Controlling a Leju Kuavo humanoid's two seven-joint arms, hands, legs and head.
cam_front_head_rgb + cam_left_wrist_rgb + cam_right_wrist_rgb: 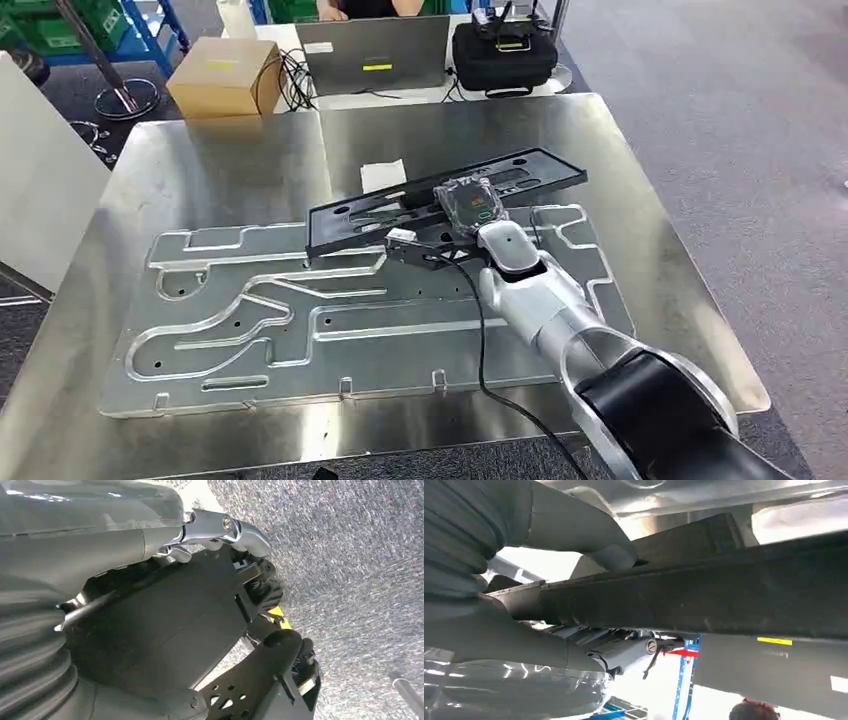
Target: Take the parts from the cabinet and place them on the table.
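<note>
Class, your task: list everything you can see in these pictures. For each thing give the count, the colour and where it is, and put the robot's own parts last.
Black part: one, long black panel, over the table's middle, held by the right robot hand.
Metal plate: one, silver with routed grooves, flat on the table.
Table: one, shiny steel, in front of the robot.
White sheet: one, on the table beyond the part.
Cardboard box: one, brown, beyond the table's far left corner.
Laptop: one, grey, behind the table.
Black bag: one, right of the laptop.
Right robot hand: one, grey and dark, grips the part.
Left robot hand: one, grey, hanging above grey floor.
</note>
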